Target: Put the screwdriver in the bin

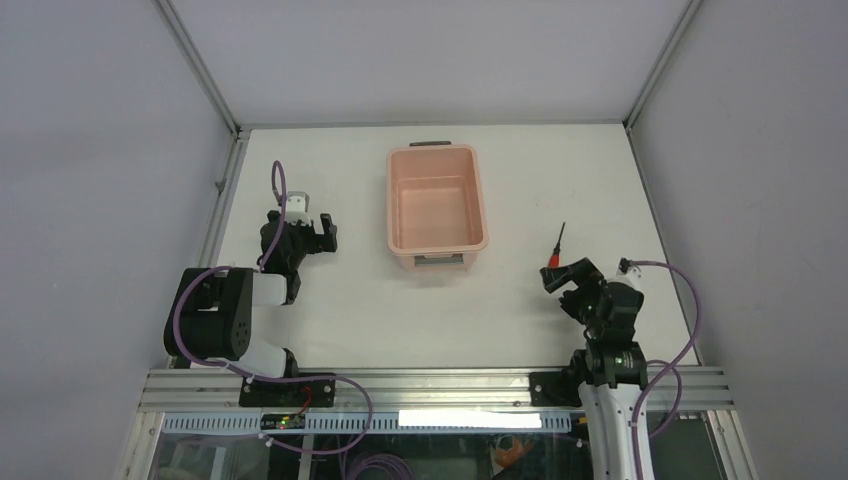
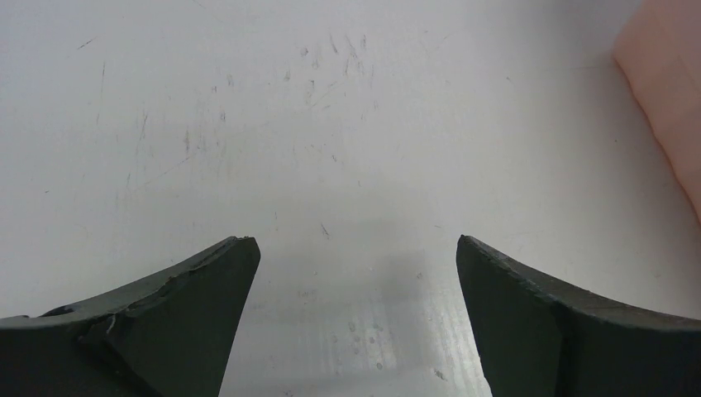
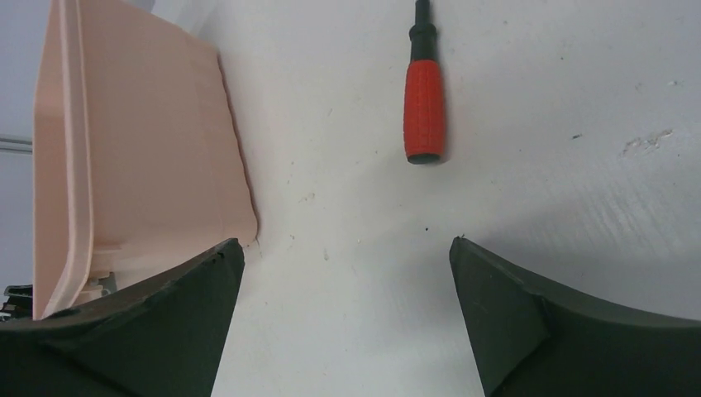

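**Operator:** What is the state of the right end effector (image 3: 343, 248)?

**Technician:** It is open. The jaws are spread wide, nothing is held, and only bare desk (image 1: 350, 310) shows between them.

**Operator:** Where is the screwdriver (image 3: 424, 107)?

**Technician:** It lies flat on the desk just beyond the right fingertips. The red handle points back toward the end effector and the dark shaft points away. In the right wrist view the handle sits right of the jaws' centre line.

**Operator:** How should the grasp be made?

**Technician:** Judged from this pose:
1. Shift sideways until the handle is centred between the jaws.
2. Advance and descend until the fingertips bracket the handle at mid-length.
3. Close across the handle, not the thin shaft.

The handle is round, so if one jaw touches it first it will probably roll. Make contact with both jaws evenly.

**Operator:** And the left end effector (image 2: 355, 244)?

**Technician:** It is also open and empty, on the far side of the bin from the screwdriver and apart from it. This step does not appear to need it.

**Operator:** Where is the bin (image 1: 389, 200)?

**Technician:** It is farther out and to the left of the screwdriver, well apart from it. It is upright and looks empty. After the grasp, lift above the raised rim before moving across, and release over the middle of the bin.
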